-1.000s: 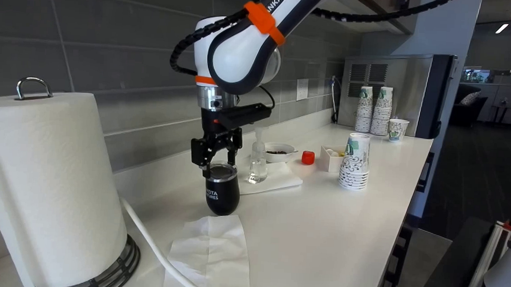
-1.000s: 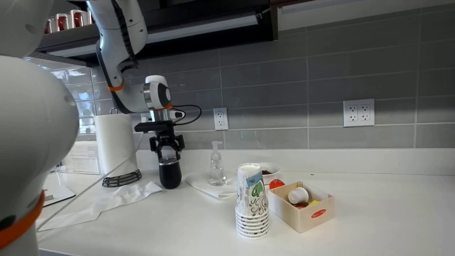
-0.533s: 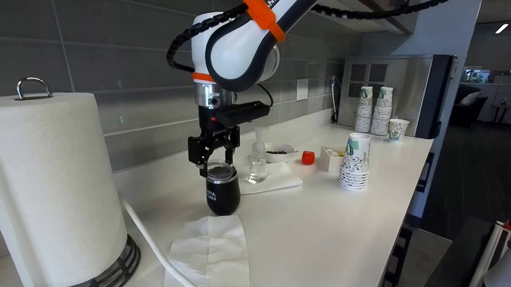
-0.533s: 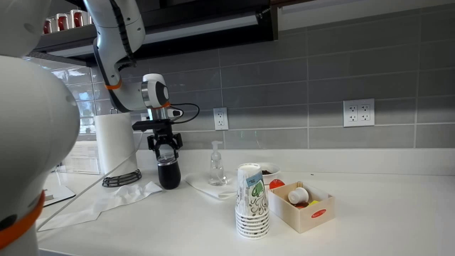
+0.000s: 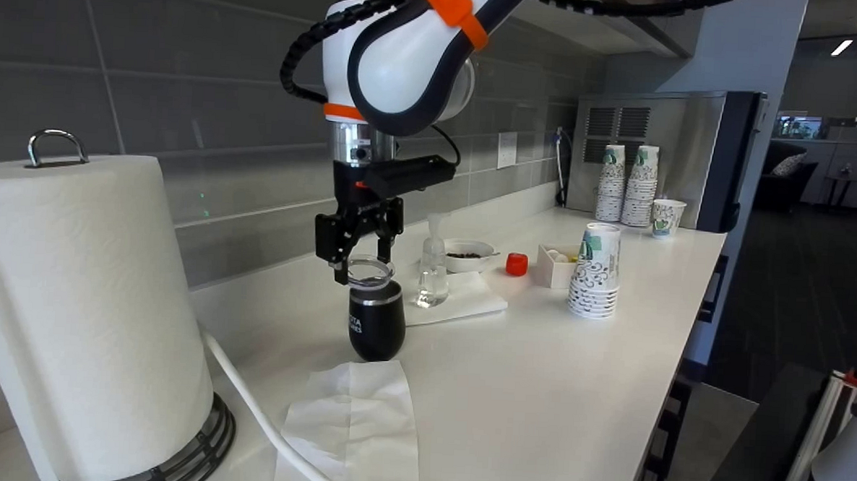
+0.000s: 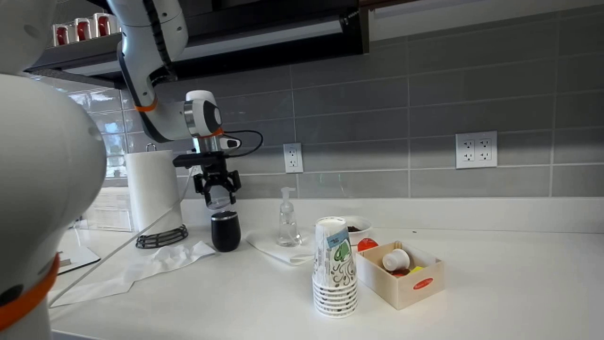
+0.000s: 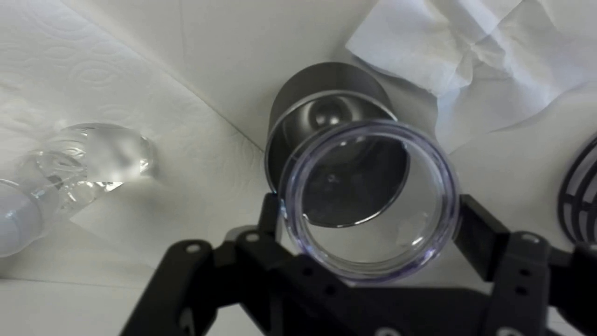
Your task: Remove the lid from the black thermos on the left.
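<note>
The black thermos [image 5: 377, 326] stands upright on the white counter in both exterior views [image 6: 226, 233]. Its silver-rimmed mouth is uncovered. My gripper [image 5: 362, 264] is just above it, fingers pointing down, shut on the clear round lid [image 5: 370, 275]. The lid also shows between the fingers in an exterior view [image 6: 218, 203], with a gap between it and the thermos. In the wrist view the lid [image 7: 378, 242] sits between both fingers of the gripper [image 7: 371, 212] and partly covers the sight of the thermos [image 7: 329, 77] below, whose dark inside shows through it.
A paper towel roll [image 5: 85, 312] stands near the thermos. A clear soap dispenser [image 6: 287, 224] stands on a folded towel on its other side. A crumpled paper sheet [image 5: 355, 418] and a white cable [image 5: 268, 429] lie close. Stacked paper cups [image 6: 336, 269] and a wooden box [image 6: 401, 283] stand farther off.
My gripper has moved up with the lid in it. The lid has come off the thermos mouth and is now above it. The thermos tilted slightly and stands upright on the counter.
</note>
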